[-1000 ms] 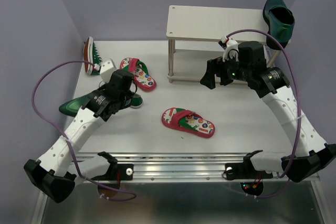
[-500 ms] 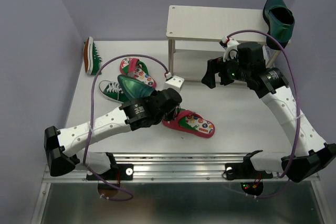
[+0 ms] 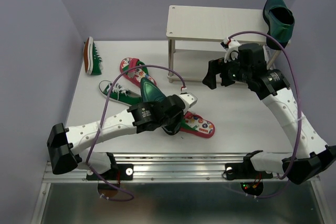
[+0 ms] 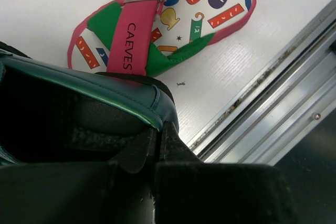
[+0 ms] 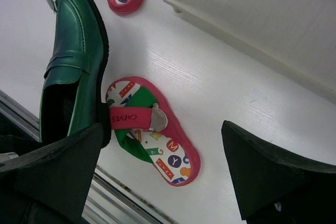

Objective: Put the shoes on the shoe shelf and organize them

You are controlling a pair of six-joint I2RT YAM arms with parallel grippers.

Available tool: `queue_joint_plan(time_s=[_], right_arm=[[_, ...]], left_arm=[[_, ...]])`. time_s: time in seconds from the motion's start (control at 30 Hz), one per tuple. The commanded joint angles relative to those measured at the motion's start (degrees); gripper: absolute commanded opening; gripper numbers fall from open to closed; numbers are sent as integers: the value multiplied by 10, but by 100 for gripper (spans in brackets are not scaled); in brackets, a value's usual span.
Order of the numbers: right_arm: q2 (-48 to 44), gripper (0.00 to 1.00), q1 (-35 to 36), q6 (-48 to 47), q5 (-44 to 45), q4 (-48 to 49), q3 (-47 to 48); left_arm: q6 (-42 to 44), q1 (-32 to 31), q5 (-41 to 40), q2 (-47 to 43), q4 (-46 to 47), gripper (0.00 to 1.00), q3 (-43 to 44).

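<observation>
My left gripper [image 3: 172,123] is shut on the heel rim of a shiny dark teal loafer [image 3: 151,93] and holds it over the toe end of a red flip-flop [image 3: 197,124] at the table's front middle. In the left wrist view the fingers [image 4: 173,148] pinch the loafer's rim [image 4: 105,98], with the flip-flop [image 4: 168,24] beyond. My right gripper [image 3: 215,80] is open and empty in front of the shoe shelf [image 3: 215,23]. Its view shows the loafer [image 5: 73,61] and flip-flop [image 5: 152,129]. The second loafer [image 3: 278,15] is on top of the shelf, at its right end.
The other flip-flop [image 3: 134,69] lies left of the shelf's front leg [image 3: 170,61]. One green sneaker [image 3: 116,92] lies beside the left arm, another [image 3: 92,56] stands on its side at the far left. A metal rail [image 3: 178,171] runs along the near edge.
My left arm has swung from the left side to the front middle, carrying the teal loafer over the flip-flop. The right arm has not moved.
</observation>
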Motion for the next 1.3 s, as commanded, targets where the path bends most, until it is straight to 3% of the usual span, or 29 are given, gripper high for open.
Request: queue_joint_plan(time_s=[0.0, 0.47, 0.67, 1.0, 1.27], right_arm=[[-13, 100, 4, 4, 7, 19, -1], [-5, 100, 4, 2, -43, 6, -7], [9, 100, 25, -9, -23, -2, -94], [70, 95, 119, -19, 62, 68, -207], [104, 84, 125, -38, 41, 177, -264]], left_arm=[[52, -3, 27, -28, -11, 0, -8], [32, -2, -10, -82, -22, 0, -31], [35, -2, 8, -97, -34, 0, -36], [20, -2, 9, -93, -11, 0, -47], [19, -2, -4, -102, -15, 0, -52]])
